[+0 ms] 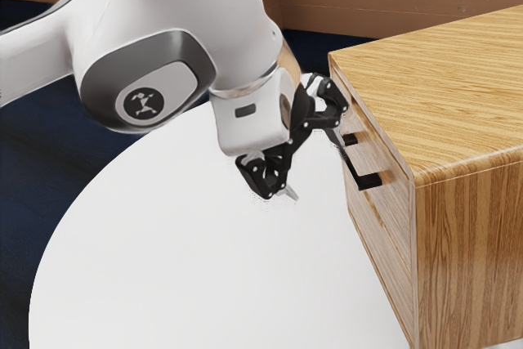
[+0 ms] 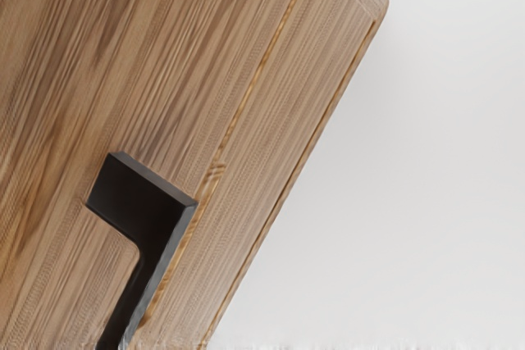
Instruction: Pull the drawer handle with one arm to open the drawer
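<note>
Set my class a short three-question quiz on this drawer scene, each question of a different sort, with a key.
1. True or false: the gripper is shut on the handle.
2. Multiple choice: the table under the gripper is A) white and round, B) black and square, C) green glass.
3. Fill in: the handle on the wooden cabinet is coloured ____.

Key: 1 false, since the fingers stand spread apart and the handle is not clamped between them; 2 A; 3 black.
</note>
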Available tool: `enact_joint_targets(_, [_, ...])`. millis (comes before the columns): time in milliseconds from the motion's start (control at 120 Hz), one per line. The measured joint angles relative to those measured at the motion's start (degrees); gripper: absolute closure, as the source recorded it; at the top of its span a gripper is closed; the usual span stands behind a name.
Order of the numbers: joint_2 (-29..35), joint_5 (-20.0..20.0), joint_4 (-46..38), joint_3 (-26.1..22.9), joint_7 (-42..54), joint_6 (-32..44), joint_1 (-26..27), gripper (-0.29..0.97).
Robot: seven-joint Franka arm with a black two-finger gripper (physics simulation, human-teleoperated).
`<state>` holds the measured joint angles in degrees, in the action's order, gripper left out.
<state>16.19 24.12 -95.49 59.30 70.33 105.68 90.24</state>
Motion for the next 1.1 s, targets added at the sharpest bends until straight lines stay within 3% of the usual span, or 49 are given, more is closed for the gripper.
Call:
enact_joint_targets(283, [0.3, 1.3, -5.6, 2.8, 2.9, 15.6, -1.9, 0.02])
enact_joint_targets(517, [0.5, 1.4, -8.2, 2.9, 4.4, 18.9, -3.3, 0.02])
enact_joint_targets(733, [5.3, 1.4, -11.7, 2.5, 5.4, 21.0, -5.0, 0.02])
enact_joint_targets(1000, [4.8, 4.8, -12.7, 4.1, 6.2, 31.0, -2.8, 0.02])
enact_joint_targets(1100, [5.1, 5.4, -14.9, 7.2, 6.4, 32.4, -1.0, -0.19])
